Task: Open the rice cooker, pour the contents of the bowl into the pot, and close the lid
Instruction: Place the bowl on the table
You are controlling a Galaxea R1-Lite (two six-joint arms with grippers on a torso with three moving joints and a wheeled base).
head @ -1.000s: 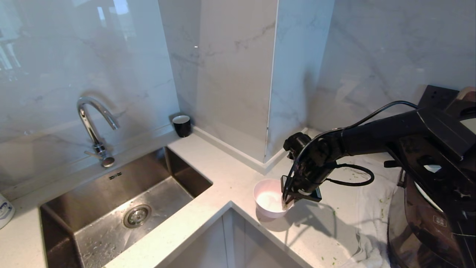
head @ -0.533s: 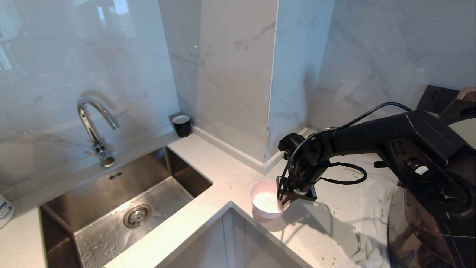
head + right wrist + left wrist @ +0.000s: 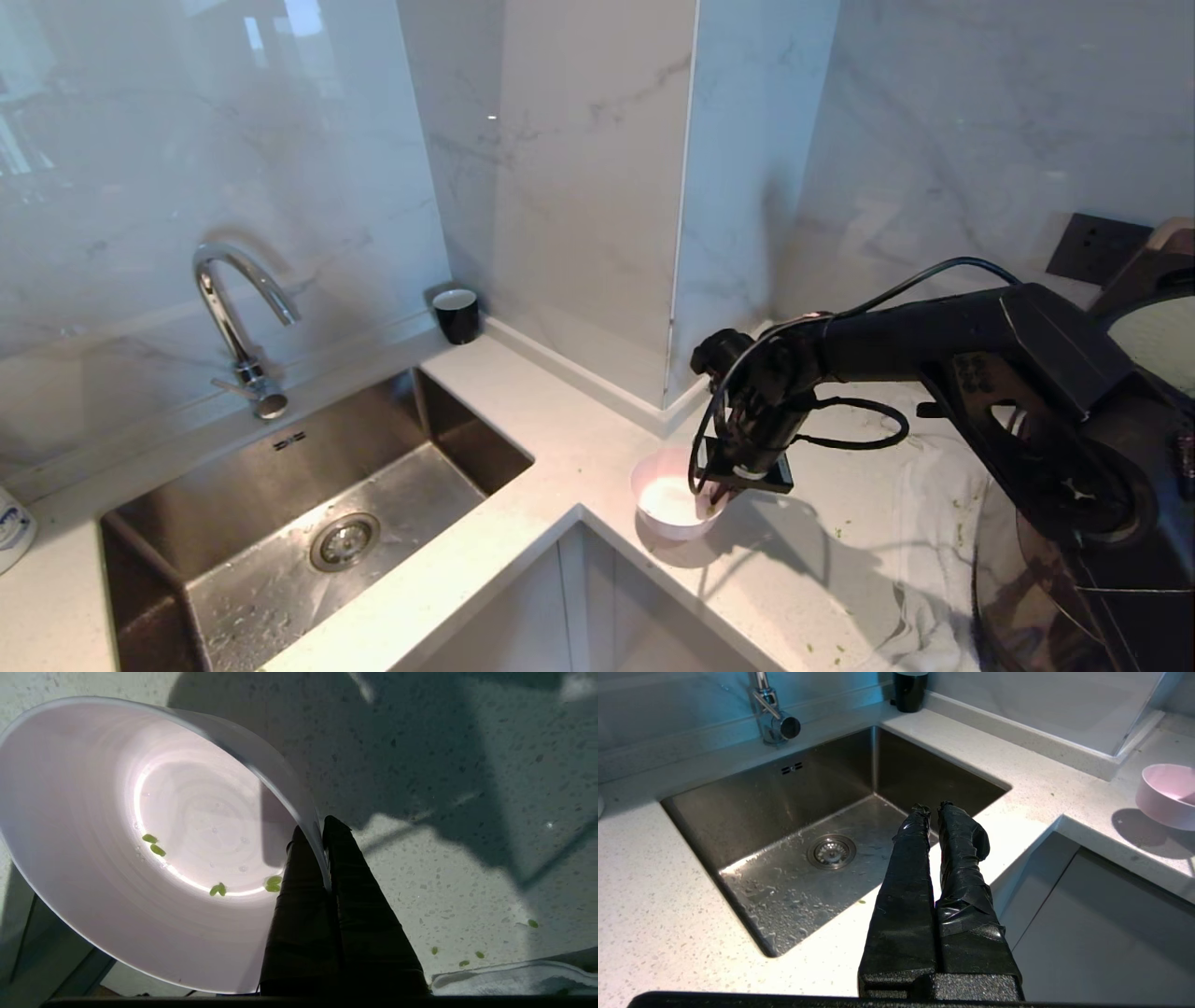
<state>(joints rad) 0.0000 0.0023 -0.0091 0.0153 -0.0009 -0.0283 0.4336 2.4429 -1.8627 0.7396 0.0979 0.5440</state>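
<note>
The pink bowl (image 3: 665, 504) is low over the white counter near its inner corner, tilted a little. It holds only a few green bits of the contents (image 3: 154, 844). My right gripper (image 3: 717, 493) is shut on the bowl's right rim (image 3: 280, 779), one finger inside and one outside. The dark brown rice cooker (image 3: 1018, 597) stands at the far right, largely hidden by my right arm. Its lid (image 3: 1162, 331) is raised and shows its pale underside. The pot is hidden. My left gripper (image 3: 934, 808) is parked shut over the sink's front edge and holds nothing.
A steel sink (image 3: 280, 523) with a tap (image 3: 233, 317) fills the left. A black cup (image 3: 456, 315) stands by the wall. A white cloth (image 3: 920, 485) with scattered green bits lies beside the cooker. A marble pillar (image 3: 597, 233) juts out behind the bowl.
My right arm has carried the bowl slightly left and lower, towards the counter, and the forearm has dropped. The left arm has kept still.
</note>
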